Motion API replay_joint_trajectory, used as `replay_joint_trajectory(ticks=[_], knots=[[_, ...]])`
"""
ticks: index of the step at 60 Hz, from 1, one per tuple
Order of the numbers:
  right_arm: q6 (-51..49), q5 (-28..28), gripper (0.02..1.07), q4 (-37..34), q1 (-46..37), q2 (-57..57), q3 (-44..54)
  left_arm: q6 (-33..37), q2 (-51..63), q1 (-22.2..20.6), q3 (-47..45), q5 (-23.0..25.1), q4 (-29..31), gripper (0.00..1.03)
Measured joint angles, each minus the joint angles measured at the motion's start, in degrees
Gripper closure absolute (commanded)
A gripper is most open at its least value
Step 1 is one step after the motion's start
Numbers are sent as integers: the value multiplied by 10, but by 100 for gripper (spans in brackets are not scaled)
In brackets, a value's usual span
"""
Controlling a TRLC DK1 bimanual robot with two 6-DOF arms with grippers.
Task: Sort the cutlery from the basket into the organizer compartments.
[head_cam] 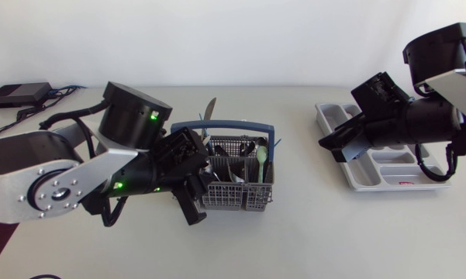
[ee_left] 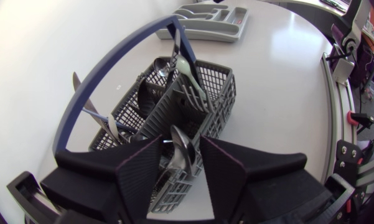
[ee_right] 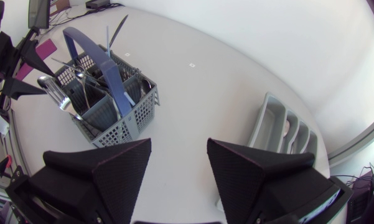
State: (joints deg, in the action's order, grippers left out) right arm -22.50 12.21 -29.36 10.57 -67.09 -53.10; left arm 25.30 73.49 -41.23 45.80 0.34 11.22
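**Left gripper.** The left gripper [ee_left: 180, 142] stands at the near end of the basket [ee_left: 215, 99], fingers pointing down into it and part open. A steel spoon [ee_left: 184, 151] rises bowl-up in the gap between them. A sliver of space shows on either side of the bowl, so the spoon is judged bracketed, not yet gripped. Nothing else lies between the fingers.

**Basket.** It stands on the table [head_cam: 310, 232], well apart from the organizer [head_cam: 388, 159]. More metal cutlery is packed close around the spoon. A pale green spoon [head_cam: 261, 159] stands in a far compartment, and a knife [head_cam: 208, 111] leans out over the rim. The blue handle [ee_left: 112, 68] arches overhead, just beside the left wrist.

**Right gripper.** The right gripper [ee_right: 178, 149] hangs wide open and empty above bare table, at the organizer's basket-side end. Whether the organizer's compartments hold anything cannot be told.

**Stage.** Pick-up of one spoon is about to be made; the basket is largely unsorted.

**Risks.**
- Closing on the rounded bowl rather than the handle could let the spoon twist or squirt out, since polished steel offers little purchase.
- Neighbouring pieces stand close enough to be pinched along with it, or dragged up and dropped.
- The basket looks light; a snagged spoon could tip or lift it.
- On the way up, the arm could foul the handle.
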Motion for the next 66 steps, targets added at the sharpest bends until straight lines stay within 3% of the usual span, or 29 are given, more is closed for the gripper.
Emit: replay_joint_trajectory(ticks=[1,3,25,49,66], knots=[[0,0,41,-1,0,1,1,-3,2,1,3,0,0,96],[0,0,41,-2,0,4,2,-7,6,4,9,0,0,100],[0,0,41,-4,0,22,4,-43,11,15,30,36,55,100],[0,0,41,-22,11,28,5,-89,-55,173,82,265,107,100],[0,0,41,-37,18,47,5,-108,-115,199,101,327,136,100]])
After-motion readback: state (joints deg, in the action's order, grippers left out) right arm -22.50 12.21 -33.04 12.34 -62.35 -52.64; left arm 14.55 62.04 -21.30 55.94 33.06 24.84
